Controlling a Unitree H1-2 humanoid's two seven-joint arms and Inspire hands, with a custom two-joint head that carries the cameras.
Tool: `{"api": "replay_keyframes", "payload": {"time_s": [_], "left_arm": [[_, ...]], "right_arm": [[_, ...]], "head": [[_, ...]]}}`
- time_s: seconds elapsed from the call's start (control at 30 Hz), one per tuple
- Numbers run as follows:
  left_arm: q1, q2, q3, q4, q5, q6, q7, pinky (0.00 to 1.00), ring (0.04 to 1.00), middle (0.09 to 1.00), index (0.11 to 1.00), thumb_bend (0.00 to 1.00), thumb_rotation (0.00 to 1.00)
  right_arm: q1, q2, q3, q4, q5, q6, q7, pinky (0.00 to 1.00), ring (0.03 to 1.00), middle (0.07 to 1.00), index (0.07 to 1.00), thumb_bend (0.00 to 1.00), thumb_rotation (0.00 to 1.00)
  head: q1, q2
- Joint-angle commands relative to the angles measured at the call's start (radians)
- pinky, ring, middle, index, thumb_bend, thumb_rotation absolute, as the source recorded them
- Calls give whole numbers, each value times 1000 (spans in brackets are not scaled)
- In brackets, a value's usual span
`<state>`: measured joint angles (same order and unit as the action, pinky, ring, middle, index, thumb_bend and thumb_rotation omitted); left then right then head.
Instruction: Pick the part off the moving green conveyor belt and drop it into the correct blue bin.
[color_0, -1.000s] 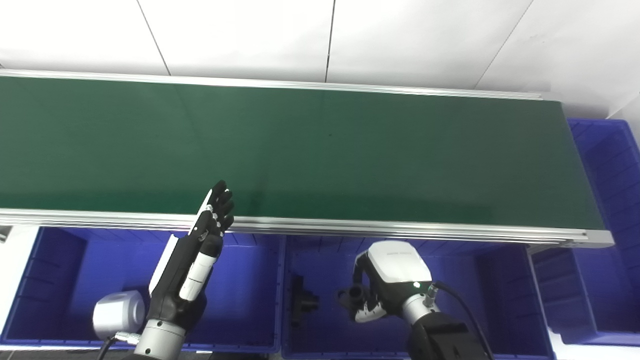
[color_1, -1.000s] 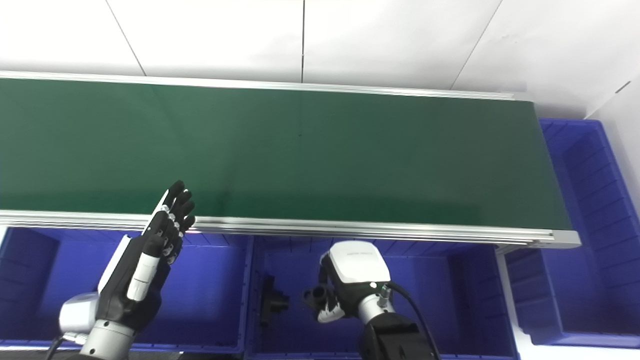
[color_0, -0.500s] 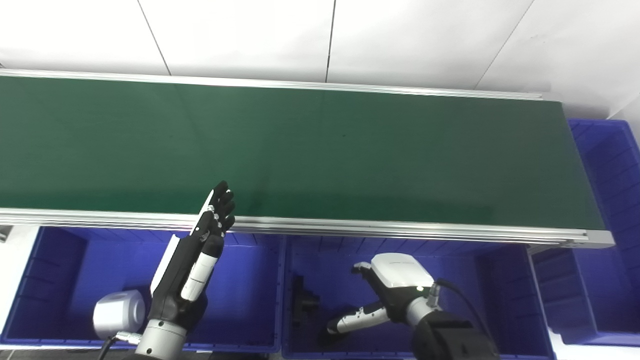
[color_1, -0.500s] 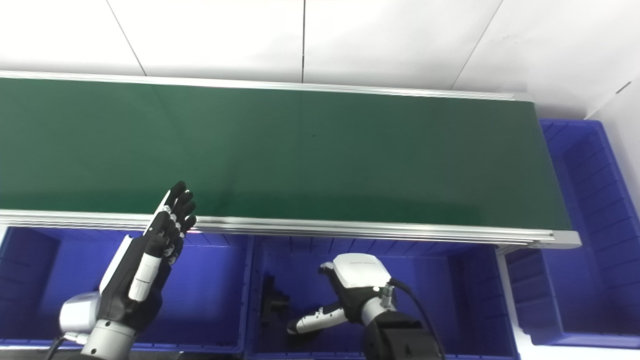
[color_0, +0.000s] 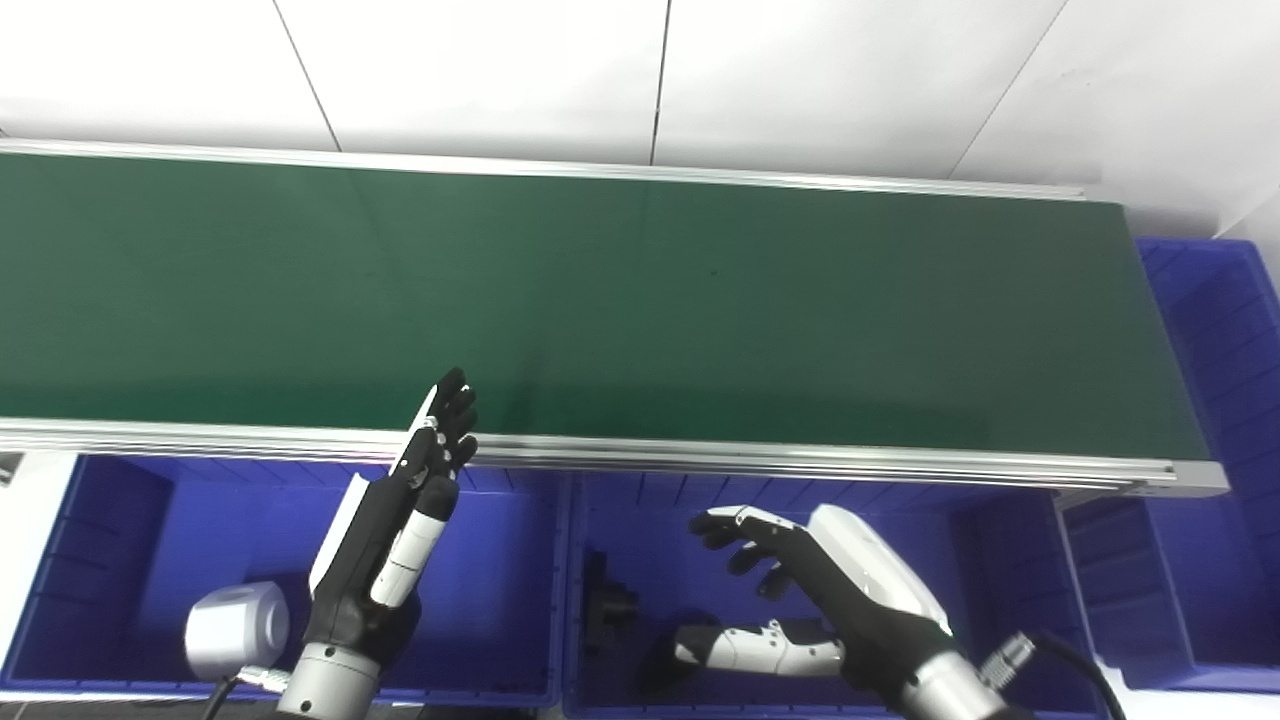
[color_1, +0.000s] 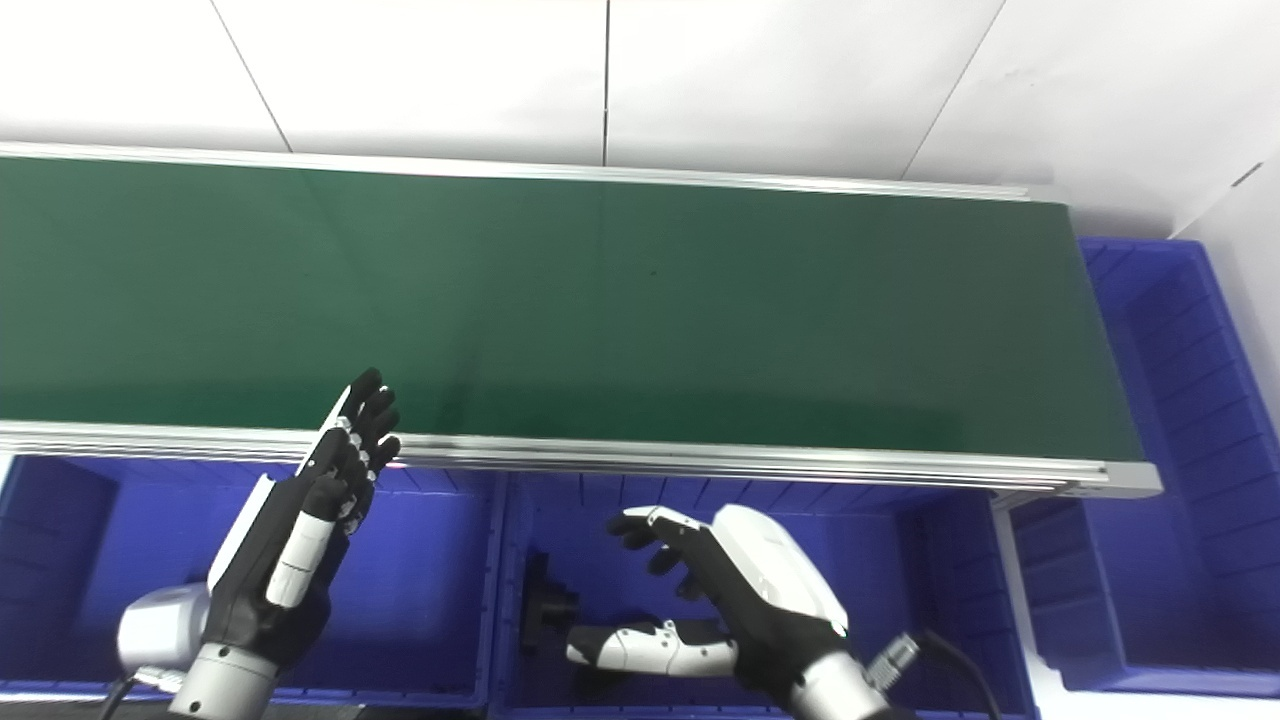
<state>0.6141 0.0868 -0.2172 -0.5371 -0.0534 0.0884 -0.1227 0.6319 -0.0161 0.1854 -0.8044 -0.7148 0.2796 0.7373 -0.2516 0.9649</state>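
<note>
White wall panels are backing a long green conveyor belt (color_0: 640, 300), framed by aluminium rails and running bare across the width of the scene. Along its near edge, three blue bins are sitting side by side: a left bin (color_0: 90, 560), a middle bin (color_0: 1010, 590) and a right bin (color_0: 1220, 330) wrapping round the belt's far right end.

A black part (color_0: 603, 608) is lying on the floor of the middle bin, near that bin's left wall. It is dark, matte and blocky, with a narrow upright body and a short stub jutting to the right; finer detail cannot be told against the blue plastic. It is touching neither hand.

Over the same bin, the robot's right hand (color_0: 800, 590) is hanging with its fingers (color_0: 735, 525) spread wide and its thumb (color_0: 750, 648) stretched out to the left, holding nothing. A white shell is covering the back of the hand, and a black cable (color_0: 1075, 660) is trailing from the wrist. The thumb tip is sitting just right of the part, apart from it.

Above the left bin, the robot's left hand (color_0: 400, 530) is standing upright, palm turned edge-on, its fingers straight and loosely parted, empty as well. Its black fingertips (color_0: 452, 400) are overlapping the belt's near rail in both views. A silver part is lying in the left bin beside the forearm.
</note>
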Motion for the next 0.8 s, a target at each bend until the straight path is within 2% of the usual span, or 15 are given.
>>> {"api": "replay_keyframes", "payload": {"time_s": [0.0,0.07,0.1,0.23,0.37,0.5,0.77], "left_arm": [[8,14,5,-13,-1,-41,-8,985,1000,1000,1000,775,880],[6,18,11,-4,-2,-45,-10,985,1000,1000,1000,778,883],[5,20,14,0,-4,-47,-11,988,1000,1000,1000,777,882],[3,22,17,12,-1,-58,-14,986,1000,1000,1000,765,887],[7,20,19,17,10,-65,-8,981,1000,1000,1000,804,882],[8,22,24,22,10,-78,-7,976,1000,1000,1000,793,884],[10,22,29,30,6,-93,-8,969,1000,1000,1000,777,876]], "right_arm": [[39,46,-62,111,294,-238,-245,601,694,766,796,906,789],[32,80,-97,214,379,-349,-349,627,714,779,799,861,801],[27,101,-110,249,403,-380,-391,644,729,788,805,849,821],[22,158,-122,325,480,-447,-496,717,803,845,856,895,939],[28,154,-102,362,502,-516,-562,866,898,937,957,846,997],[26,142,-81,384,495,-551,-609,937,973,996,999,809,1000],[17,113,-47,400,474,-558,-666,963,1000,1000,1000,804,1000]], "head": [[-7,-4],[-19,-9],[-31,-15],[-38,-22],[-28,-23],[-33,-25],[-30,-28]]}}
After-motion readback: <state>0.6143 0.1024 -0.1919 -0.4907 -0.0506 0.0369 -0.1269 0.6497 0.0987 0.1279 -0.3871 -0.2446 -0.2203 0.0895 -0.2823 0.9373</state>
